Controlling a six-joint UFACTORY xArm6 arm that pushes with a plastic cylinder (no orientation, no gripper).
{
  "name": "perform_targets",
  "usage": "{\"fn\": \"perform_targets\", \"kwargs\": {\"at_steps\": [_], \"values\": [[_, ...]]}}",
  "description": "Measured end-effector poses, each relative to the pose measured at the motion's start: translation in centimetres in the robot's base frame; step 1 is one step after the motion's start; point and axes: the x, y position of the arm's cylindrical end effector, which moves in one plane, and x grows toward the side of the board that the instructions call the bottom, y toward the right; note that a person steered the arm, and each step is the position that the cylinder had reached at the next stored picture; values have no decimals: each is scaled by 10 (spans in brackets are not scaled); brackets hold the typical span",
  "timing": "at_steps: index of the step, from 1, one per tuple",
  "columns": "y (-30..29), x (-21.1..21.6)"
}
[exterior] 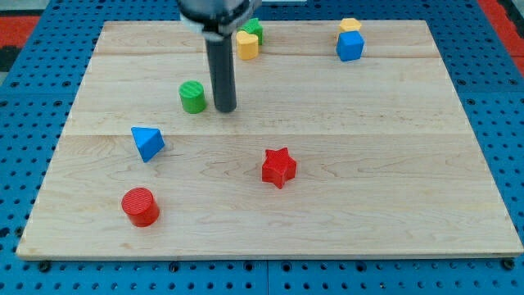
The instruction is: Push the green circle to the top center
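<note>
The green circle [192,97] is a short green cylinder lying on the wooden board [368,180], left of centre in the upper half. My tip [226,108] stands just to its right, a small gap between them, at about the same height in the view. The rod rises from there to the arm at the view's top.
A yellow block [246,45] and a green block [254,29] sit together at the top centre. A yellow block [350,25] and a blue cube [350,47] lie top right. A blue triangle [147,142], a red star [278,167] and a red circle [140,206] lie lower down.
</note>
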Motion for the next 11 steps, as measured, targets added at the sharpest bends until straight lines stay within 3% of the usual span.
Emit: {"fn": "perform_targets", "kwargs": {"at_steps": [1, 2, 3, 5, 7, 8, 9, 11], "values": [[-39, -31], [-40, -78], [-34, -57], [-68, -119], [-66, -116], [-88, -141], [-83, -159], [-18, -164]]}}
